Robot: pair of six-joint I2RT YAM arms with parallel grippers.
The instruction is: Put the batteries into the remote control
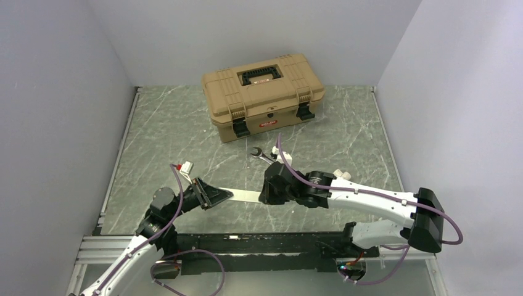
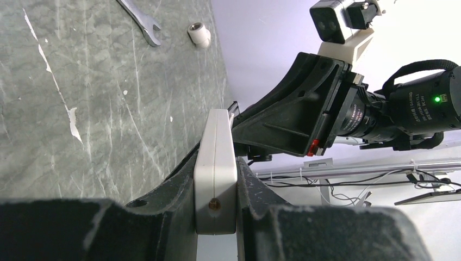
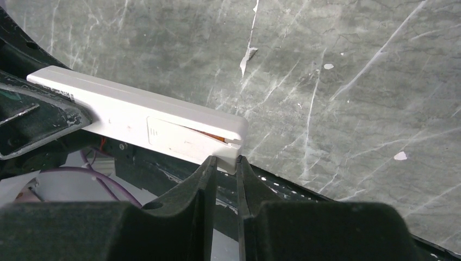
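Observation:
The remote control [image 1: 243, 196] is a slim white bar held level above the table between both grippers. My left gripper [image 1: 216, 196] is shut on its left end; in the left wrist view the bar [image 2: 216, 163] sits edge-on between the black fingers. My right gripper [image 1: 266, 191] is shut on the lower edge of the bar's right end [image 3: 224, 161]. In the right wrist view the remote control [image 3: 136, 114] shows a back cover slightly raised, with an orange-brown gap [image 3: 209, 134] under it. A battery is in view in the gap.
A tan toolbox [image 1: 262, 92] stands closed at the back. A steel wrench [image 1: 262, 154] lies in front of it and also shows in the left wrist view [image 2: 142, 20]. A small white fitting [image 1: 341, 174] lies right of the wrench.

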